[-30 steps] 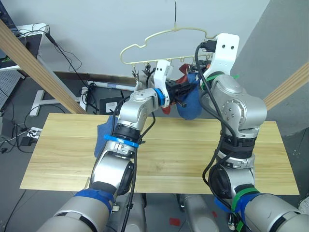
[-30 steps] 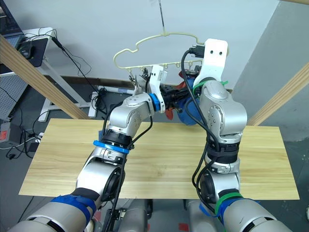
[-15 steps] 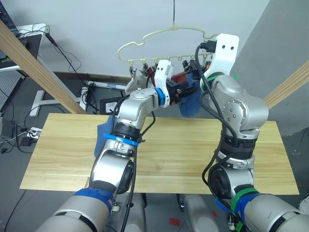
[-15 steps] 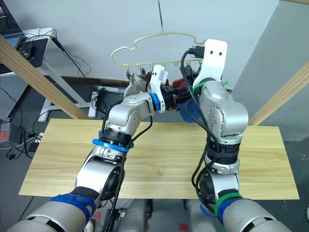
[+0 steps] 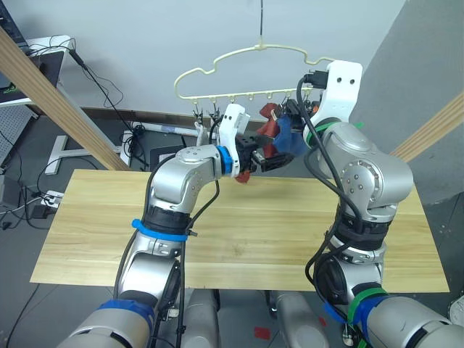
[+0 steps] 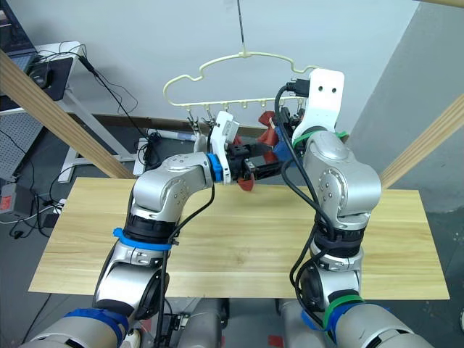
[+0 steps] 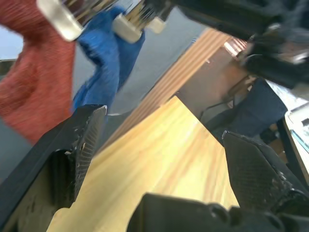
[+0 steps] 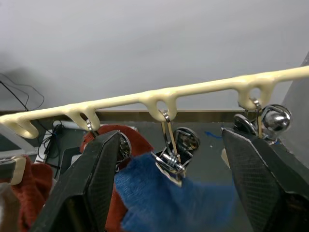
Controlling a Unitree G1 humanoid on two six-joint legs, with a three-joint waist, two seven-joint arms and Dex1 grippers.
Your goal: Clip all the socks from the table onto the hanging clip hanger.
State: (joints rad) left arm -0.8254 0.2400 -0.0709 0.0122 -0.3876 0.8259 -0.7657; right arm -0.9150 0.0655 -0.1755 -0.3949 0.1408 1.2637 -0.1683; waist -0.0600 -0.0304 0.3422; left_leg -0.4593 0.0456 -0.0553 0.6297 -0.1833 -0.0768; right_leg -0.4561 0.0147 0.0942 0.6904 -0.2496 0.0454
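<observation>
Yellowish wood of the table (image 5: 239, 225) lies bare below my left gripper (image 5: 267, 159), jaws wide and empty. Just right and above it, a rust-red sock (image 8: 137, 145) and blue sock (image 8: 193, 208) hang clipped on the clip hanger (image 5: 239, 69). My right gripper (image 8: 169, 159) spreads wide under that rail, nearer the clips.

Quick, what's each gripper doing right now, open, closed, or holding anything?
Left gripper: open, holding nothing, just below the clipped blue sock.
Right gripper: open, holding nothing, up at the clip hanger.
</observation>
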